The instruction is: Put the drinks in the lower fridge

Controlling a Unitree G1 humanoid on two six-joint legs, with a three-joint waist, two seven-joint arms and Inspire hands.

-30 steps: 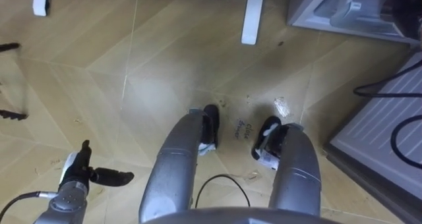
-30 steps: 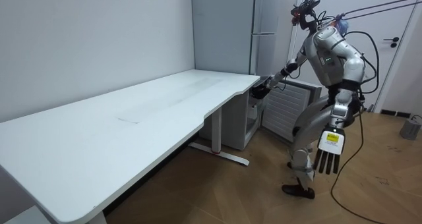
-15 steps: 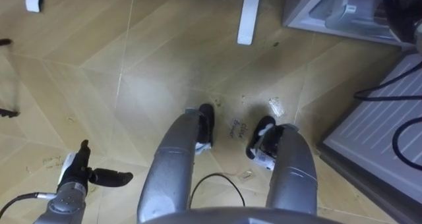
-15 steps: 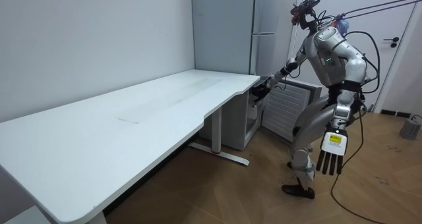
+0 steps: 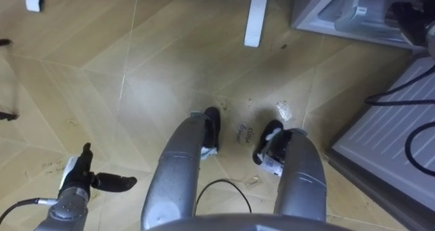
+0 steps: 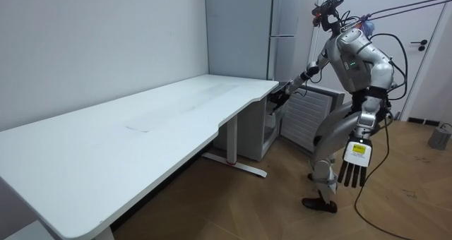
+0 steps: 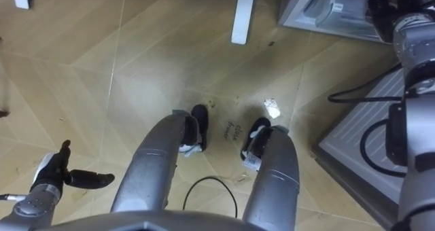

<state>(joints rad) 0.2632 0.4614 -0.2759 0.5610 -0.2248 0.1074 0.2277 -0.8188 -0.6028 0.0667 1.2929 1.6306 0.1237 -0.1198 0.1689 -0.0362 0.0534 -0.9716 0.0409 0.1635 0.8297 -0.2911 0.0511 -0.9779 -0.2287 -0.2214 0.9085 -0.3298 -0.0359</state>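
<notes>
Fridge (image 6: 272, 35), tall and grey, fills the corner behind the long white table (image 6: 141, 134). The robot stands at the table's far end with knees bent, its right arm stretched down and ahead toward the open lower fridge (image 5: 309, 13) beside the table leg (image 5: 258, 13). A ribbed white panel (image 5: 387, 136) sits close by its right leg. From where I stand, its left hand (image 6: 352, 162) hangs at its thigh, fingers straight and loose, holding nothing, well apart from the fridge. Its right hand (image 7: 384, 12) is at the mouth of the lower compartment. The dark fingers merge with the shadow there, so I cannot tell whether they are curled round anything or free. Of the drinks, I can make out none; there is a clear plastic drawer (image 5: 355, 12) inside the lower fridge, just beside that hand on the robot's left. Its long axis seems to run slantwise across the opening. As I judge it, the coming move belongs to the right hand, which is at the compartment and needs only a straight pull back. The left hand is too far off to help.
</notes>
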